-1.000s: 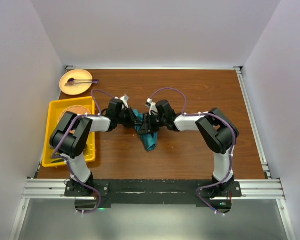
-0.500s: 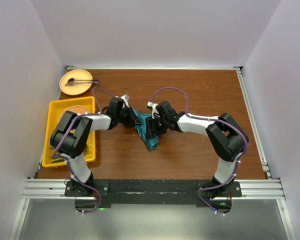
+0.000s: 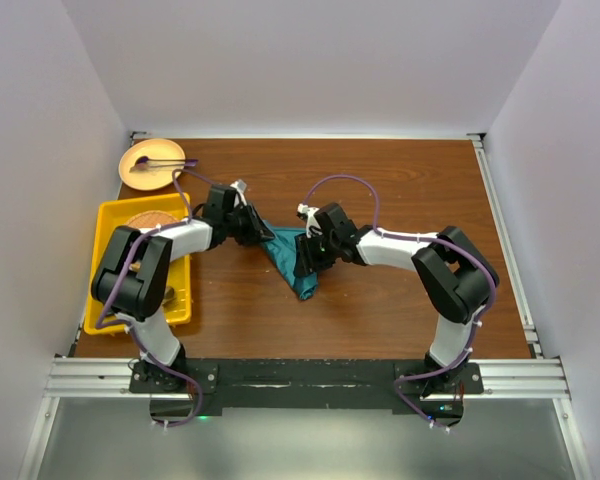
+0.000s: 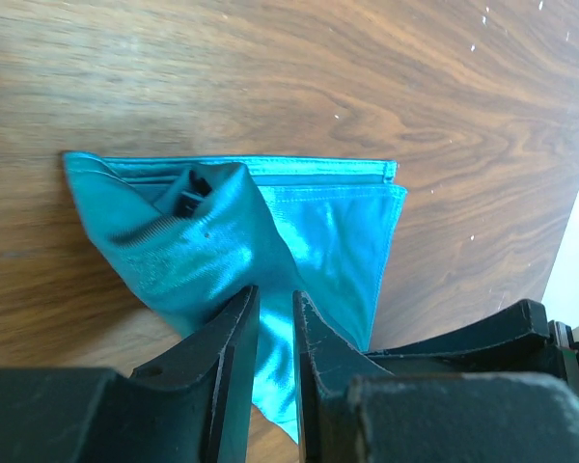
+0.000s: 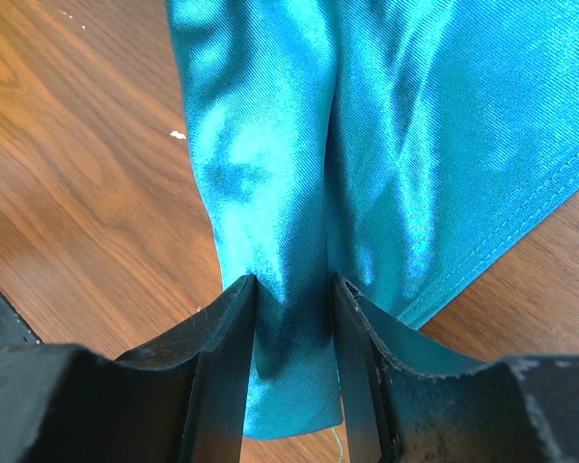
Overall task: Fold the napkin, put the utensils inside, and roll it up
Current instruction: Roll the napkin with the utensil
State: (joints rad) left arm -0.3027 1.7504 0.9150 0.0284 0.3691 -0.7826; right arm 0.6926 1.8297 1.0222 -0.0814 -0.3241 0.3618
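Observation:
The teal napkin (image 3: pixel 292 266) lies bunched in a rough triangle on the wooden table (image 3: pixel 400 180), between both grippers. My left gripper (image 3: pixel 260 231) is slightly open just above its upper left corner. In the left wrist view the cloth (image 4: pixel 309 217) lies beyond the slightly open, empty jaws of the left gripper (image 4: pixel 275 307). My right gripper (image 3: pixel 303 257) is shut on a bunched fold at the napkin's right side. The right wrist view shows that fold (image 5: pixel 270 164) pinched in the right gripper (image 5: pixel 292 294). No gold utensil shows in any view.
A yellow tray (image 3: pixel 115 215) sits at the left edge with a round brown item in it. A tan plate (image 3: pixel 162 175) at the back left holds a thin stick with a dark purple end (image 3: pixel 143 160). White walls enclose the table on three sides.
My left gripper has let go of its napkin corner and moved up, left and back, and the right gripper has shifted slightly right. More of the napkin shows between them.

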